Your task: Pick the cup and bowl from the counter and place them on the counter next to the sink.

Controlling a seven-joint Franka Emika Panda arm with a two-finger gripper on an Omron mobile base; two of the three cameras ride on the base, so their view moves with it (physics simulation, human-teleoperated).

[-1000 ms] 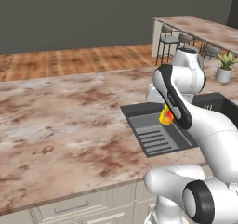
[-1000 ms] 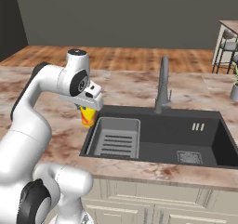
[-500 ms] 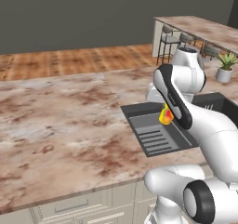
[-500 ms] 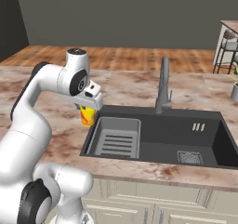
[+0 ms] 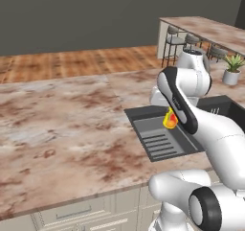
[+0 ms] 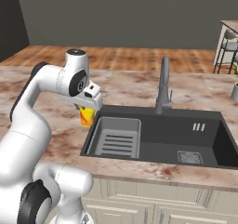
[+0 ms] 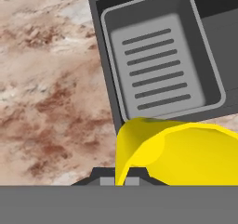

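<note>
Nearest, tool (image 6: 87,108) clamped on the cup (image 6: 86,115), held well above the counter (image 6: 56,139) at the left edge of the sink (image 6: 204,135). Best lowered straight down, upright, onto bare stone left of the basin rim, not over the grey ribbed tray (image 6: 115,137). Released only once the base touches, then lifted clear vertically. Farther off, tap (image 6: 162,84) well clear of the path.
</note>
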